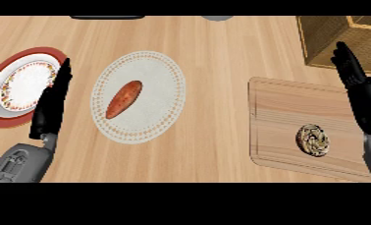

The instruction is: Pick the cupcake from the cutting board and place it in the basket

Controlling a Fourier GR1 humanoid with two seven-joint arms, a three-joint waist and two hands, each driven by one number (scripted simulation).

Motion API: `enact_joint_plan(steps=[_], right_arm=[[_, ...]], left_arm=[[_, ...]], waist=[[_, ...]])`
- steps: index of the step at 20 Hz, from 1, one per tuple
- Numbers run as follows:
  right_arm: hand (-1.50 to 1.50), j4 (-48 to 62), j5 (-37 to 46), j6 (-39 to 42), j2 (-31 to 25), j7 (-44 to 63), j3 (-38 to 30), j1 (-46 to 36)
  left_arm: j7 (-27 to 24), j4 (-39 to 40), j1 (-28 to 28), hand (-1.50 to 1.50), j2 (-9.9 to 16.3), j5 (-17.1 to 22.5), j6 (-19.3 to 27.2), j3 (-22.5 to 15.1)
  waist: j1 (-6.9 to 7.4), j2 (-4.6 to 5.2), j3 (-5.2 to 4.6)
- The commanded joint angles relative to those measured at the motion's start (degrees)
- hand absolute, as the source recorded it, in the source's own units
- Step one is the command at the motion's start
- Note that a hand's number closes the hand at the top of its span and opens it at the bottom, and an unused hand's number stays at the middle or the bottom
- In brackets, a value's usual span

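Currently, the cupcake [313, 140] is lying on the cutting board [279, 121], toward the board's near right part, with its swirled top facing up and nothing touching it; the cutting board is sitting flat on the wooden table [217, 47] at the right side of the view; the basket [330, 37] is standing beyond the board at the table's far right corner, its woven wall and part of its opening showing, apart from the board's far edge. The right robot hand [357, 89] is showing along the view's right edge, over the right part of the board and just in front of the basket, with its fingers straight and pointing away from the robot; it is holding nothing and is standing just right of the cupcake without touching it. The left robot hand [52, 103] is resting at the left side of the view, fingers straight and close together, empty, with its grey forearm entering from the lower left corner; it is lying beside a patterned plate [25, 84] with a red rim. Between that plate and the cutting board, a white place mat [156, 71] is carrying a sweet potato [124, 99] lying at a slant.
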Motion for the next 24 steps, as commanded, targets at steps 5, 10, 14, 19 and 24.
enact_joint_plan(steps=[5, 10, 14, 19, 24], right_arm=[[1.5, -7.2, -17.3, 27.3, 7.5, -5.2, 12.2, -6.0], [1.5, -17.0, -18.6, 46.5, 5.3, -11.6, 25.7, -4.1], [-1.5, -23.6, -10.9, 51.1, -5.2, -19.5, 21.6, 3.9], [-1.5, -28.9, 1.3, 44.8, -12.7, -19.8, 7.4, -2.0], [-1.5, -24.6, 4.5, 47.0, -21.5, -21.9, -4.4, -9.4]], left_arm=[[4.1, 2.7, 4.7, 0.0, -7.1, 5.9, -5.2, -3.7], [6.8, 3.6, 9.0, 0.0, -8.8, 9.8, -8.8, -4.7], [4.1, 2.3, 16.3, 0.0, -5.6, 12.6, -11.1, -1.3], [6.8, 0.7, 14.9, 0.0, -5.6, 12.6, -9.9, -0.5], [5.9, -1.7, 17.3, 0.0, -5.0, 12.5, -11.5, -1.1]], waist=[[5.05, -0.25, -0.2], [3.37, -1.75, -0.27], [-0.63, -2.39, -0.28], [-2.53, -2.78, -0.27], [0.01, -2.0, -0.32]])
